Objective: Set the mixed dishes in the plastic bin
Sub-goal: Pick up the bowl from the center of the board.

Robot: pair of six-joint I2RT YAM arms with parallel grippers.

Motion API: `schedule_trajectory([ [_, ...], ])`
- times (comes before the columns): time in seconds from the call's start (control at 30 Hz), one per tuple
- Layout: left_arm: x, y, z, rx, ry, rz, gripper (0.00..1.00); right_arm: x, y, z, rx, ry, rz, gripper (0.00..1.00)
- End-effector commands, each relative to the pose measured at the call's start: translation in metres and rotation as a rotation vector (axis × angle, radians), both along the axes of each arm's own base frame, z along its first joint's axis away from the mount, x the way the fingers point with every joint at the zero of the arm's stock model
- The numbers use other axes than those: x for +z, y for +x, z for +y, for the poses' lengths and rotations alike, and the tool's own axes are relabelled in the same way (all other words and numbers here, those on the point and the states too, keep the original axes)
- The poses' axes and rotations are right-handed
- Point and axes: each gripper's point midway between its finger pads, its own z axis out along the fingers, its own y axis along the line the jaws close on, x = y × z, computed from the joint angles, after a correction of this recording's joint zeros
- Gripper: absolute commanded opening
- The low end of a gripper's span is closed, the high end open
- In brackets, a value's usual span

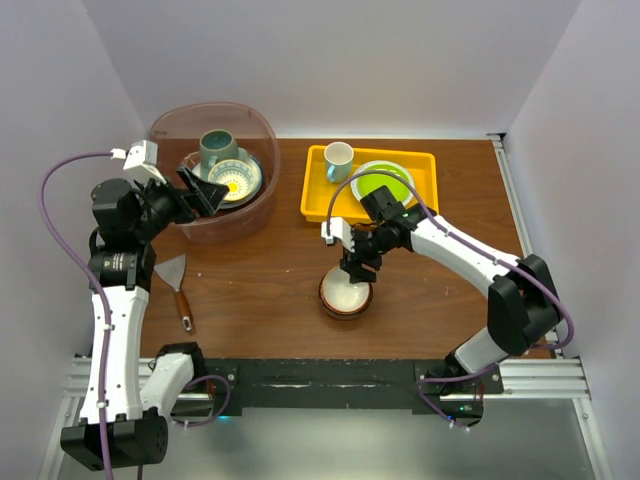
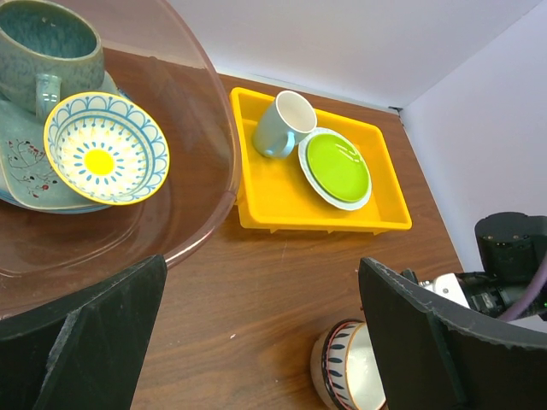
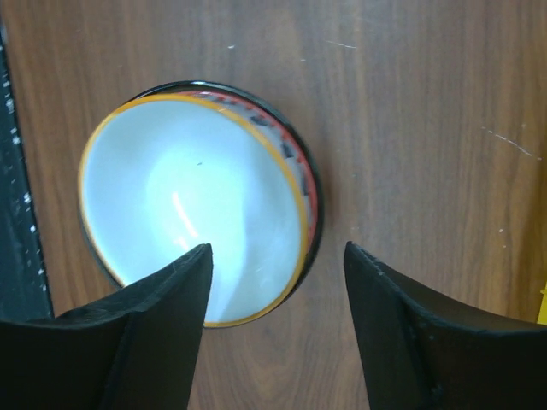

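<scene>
Top external: our right gripper (image 1: 352,272) hangs over the bowl (image 1: 345,300) near the bench's front edge, jaws apart astride its rim, gripping nothing; our left gripper (image 1: 208,190) gapes empty at the bin (image 1: 225,228).

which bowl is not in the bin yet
The orange-rimmed bowl with the white inside, on the table below the right gripper. The blue-and-yellow patterned bowl already lies in the bin beside the mug.

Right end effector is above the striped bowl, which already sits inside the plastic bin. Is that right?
No. The striped bowl sits on the wooden table, outside the plastic bin; the right end effector is indeed above it. The top external view shows this.
</scene>
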Motion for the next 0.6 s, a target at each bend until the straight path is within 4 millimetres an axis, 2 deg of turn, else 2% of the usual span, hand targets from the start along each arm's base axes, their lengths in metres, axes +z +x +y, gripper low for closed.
schedule_trajectory([
  [0.0,0.0049,-0.0027,-0.0060,-0.036,0.005,-0.026,1.00,0.0109,0.0318,0.0152,-0.094,0.043,-0.077,0.59],
  [0.17,0.0028,-0.0035,-0.0057,-0.034,0.003,-0.023,1.00,0.0054,0.0333,0.0155,-0.105,0.033,-0.106,0.46],
  [0.4,0.0003,-0.0041,-0.0066,-0.038,0.002,-0.020,1.00,0.0035,0.0325,0.0136,-0.117,0.028,-0.132,0.17],
  [0.47,-0.0004,-0.0040,-0.0061,-0.037,0.003,-0.019,1.00,0.0054,0.0313,0.0134,-0.114,0.032,-0.133,0.07],
  [0.57,-0.0006,-0.0049,-0.0067,-0.039,0.003,-0.019,1.00,0.0127,0.0302,0.0132,-0.113,0.044,-0.144,0.00],
])
